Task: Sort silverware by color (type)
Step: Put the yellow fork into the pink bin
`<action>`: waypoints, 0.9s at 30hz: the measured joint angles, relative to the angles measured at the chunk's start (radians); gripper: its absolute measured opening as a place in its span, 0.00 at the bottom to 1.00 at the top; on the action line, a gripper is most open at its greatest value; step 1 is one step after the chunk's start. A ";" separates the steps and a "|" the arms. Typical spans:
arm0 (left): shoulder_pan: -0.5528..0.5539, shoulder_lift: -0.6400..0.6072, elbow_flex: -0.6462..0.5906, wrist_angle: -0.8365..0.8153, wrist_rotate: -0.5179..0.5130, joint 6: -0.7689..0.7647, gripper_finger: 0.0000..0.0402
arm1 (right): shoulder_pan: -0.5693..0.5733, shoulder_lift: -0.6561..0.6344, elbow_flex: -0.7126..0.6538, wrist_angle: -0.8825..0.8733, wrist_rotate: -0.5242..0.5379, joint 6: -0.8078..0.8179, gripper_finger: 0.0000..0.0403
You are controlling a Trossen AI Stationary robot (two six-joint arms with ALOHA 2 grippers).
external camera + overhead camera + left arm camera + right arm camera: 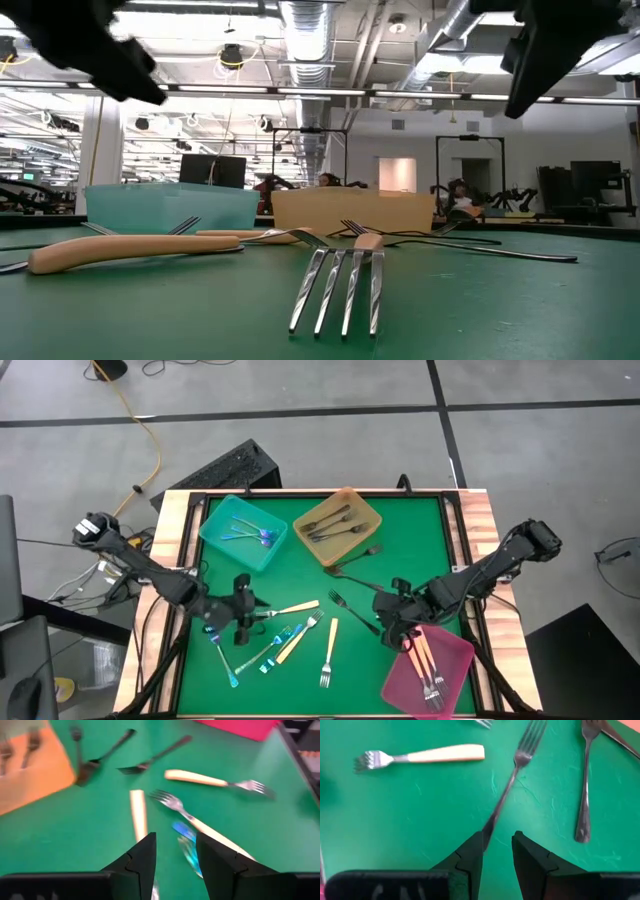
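high view: the left tool (243,610) hangs over the loose cutlery on the green surface (300,565), its fingers (145,857) parted a little with nothing between them. just ahead of it lie a blue piece (187,842) and cream forks (210,832), crossed and touching. ahead and to its left the teal tray (244,532) has blue pieces (252,532) in it. farther on, the amber tray (338,525) holds grey pieces (335,525).

the right tool (392,622) hovers well above the surface beside the pink tray (430,665), which holds cream forks. its fingers (470,857) stand slightly apart and grasp nothing; a grey fork (512,775) runs away from it, handle end below its left fingertip. another grey fork (584,785) lies off to one side, a cream fork (420,755) to the other.

the step in hand looks like two pickups. the right tool would do best to shift sideways until the handle sits between the fingers, press down to the surface, then clench. the left should take the blue piece at a free end, clear of the cream fork lying over it.

the low view cuts off both tools at the top. the left wrist view is smeared, so the exact overlap in the pile is hard to read.
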 joint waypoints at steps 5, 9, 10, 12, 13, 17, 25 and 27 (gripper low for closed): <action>0.118 0.000 0.000 0.029 0.033 0.057 0.33 | -0.001 0.000 0.002 0.026 0.000 -0.001 0.31; 0.185 0.009 0.000 0.061 0.097 0.147 0.37 | -0.001 0.000 0.002 0.027 0.000 -0.003 0.31; 0.198 0.019 0.000 0.079 0.096 0.156 0.38 | -0.001 0.000 0.002 0.028 0.000 -0.003 0.31; 0.216 0.042 0.000 0.111 0.090 0.185 0.41 | -0.002 0.000 0.002 0.029 0.000 -0.003 0.31; 0.226 0.056 0.000 0.134 0.092 0.218 0.42 | -0.002 0.000 0.002 0.030 0.001 -0.003 0.31; 0.268 0.121 0.000 0.175 0.185 0.276 0.44 | -0.002 0.000 0.002 0.034 0.019 -0.003 0.31; 0.318 0.247 0.000 0.213 0.274 0.305 0.45 | -0.009 0.000 0.002 0.034 0.029 -0.003 0.31; 0.324 0.274 0.000 0.223 0.291 0.308 0.45 | -0.009 0.000 0.002 0.033 0.030 -0.003 0.31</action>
